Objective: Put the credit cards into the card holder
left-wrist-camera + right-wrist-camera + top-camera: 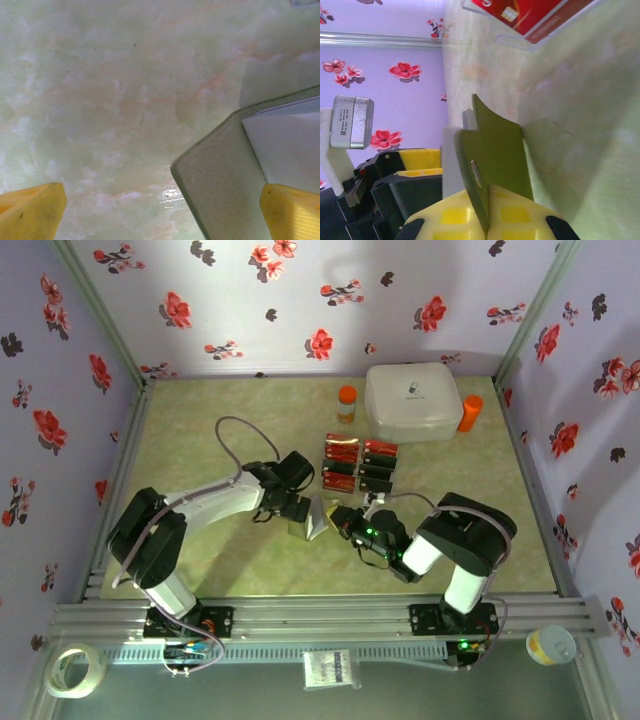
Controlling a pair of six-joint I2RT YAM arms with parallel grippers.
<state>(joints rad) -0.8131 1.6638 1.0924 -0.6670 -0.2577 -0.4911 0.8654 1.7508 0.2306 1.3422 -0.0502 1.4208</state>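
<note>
Most of the card holder (315, 519) is hidden between the two claws from above. It is held up above the marbled green table (200, 440), near the red and black credit cards (358, 462). The right claw (485, 220) is clamped on its thin olive flap. The left claw (160, 215) gapes wide beside the holder's grainy corner and pale sleeve (290, 145), gripping nothing.

Lilac walls (320, 300) carry red and dark flowers. The table (190, 410) is pale green marble with faint orange veins. Cards (342, 450) are red and black, the card holder (495, 150) olive green, the box (412, 400) white.
</note>
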